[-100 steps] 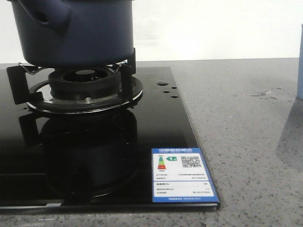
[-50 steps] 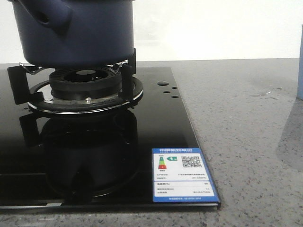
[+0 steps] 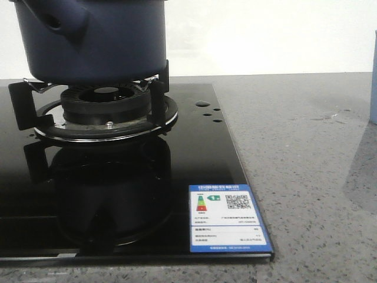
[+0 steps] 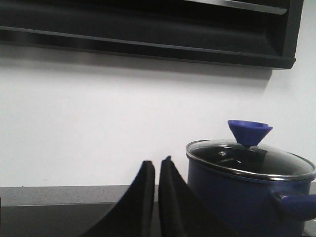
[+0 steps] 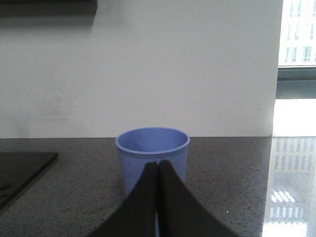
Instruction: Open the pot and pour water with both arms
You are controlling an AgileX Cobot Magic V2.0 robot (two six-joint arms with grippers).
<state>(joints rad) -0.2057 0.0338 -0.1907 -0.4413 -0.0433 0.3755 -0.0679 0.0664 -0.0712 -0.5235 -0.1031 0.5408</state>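
Note:
The dark navy pot (image 3: 94, 41) stands on the gas burner (image 3: 106, 109) at the far left. In the left wrist view the pot (image 4: 237, 197) wears a glass lid (image 4: 249, 160) with a blue cone knob (image 4: 249, 132), and its stubby handle (image 4: 296, 205) sticks out sideways. My left gripper (image 4: 157, 162) is shut on nothing, beside the pot and apart from it. My right gripper (image 5: 158, 164) is shut and empty, just in front of a pale blue ribbed cup (image 5: 153, 148). Neither gripper shows in the front view.
A black glass stove top (image 3: 194, 153) with a blue-edged energy label (image 3: 227, 218) covers the left of the grey stone counter (image 3: 300, 147). A sliver of the cup (image 3: 373, 88) shows at the right edge. A dark hood (image 4: 148, 29) hangs above the pot.
In the front view the shadow on the counter at the right has stayed as it was. The pot and stove have not moved.

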